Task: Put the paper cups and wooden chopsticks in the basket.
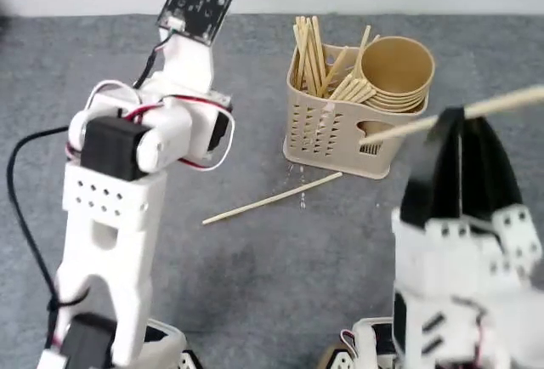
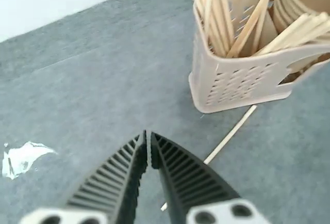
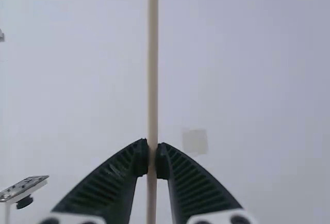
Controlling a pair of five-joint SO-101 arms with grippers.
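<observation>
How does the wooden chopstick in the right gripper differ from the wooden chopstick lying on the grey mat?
Held pale wooden chopstick: clamped in the right gripper, up off the mat. Loose pale wooden chopstick: flat on the grey mat before the beige slotted plastic basket, nothing gripping it. Shared: thin, straight, neither is in the basket.

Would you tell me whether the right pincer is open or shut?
Shut: the right pincer grips a chopstick, with no gap either side.

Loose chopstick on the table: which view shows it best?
High view: the loose chopstick lies full-length before the basket. Left wrist view catches part of it behind the left gripper. Right wrist view faces a wall.
</observation>
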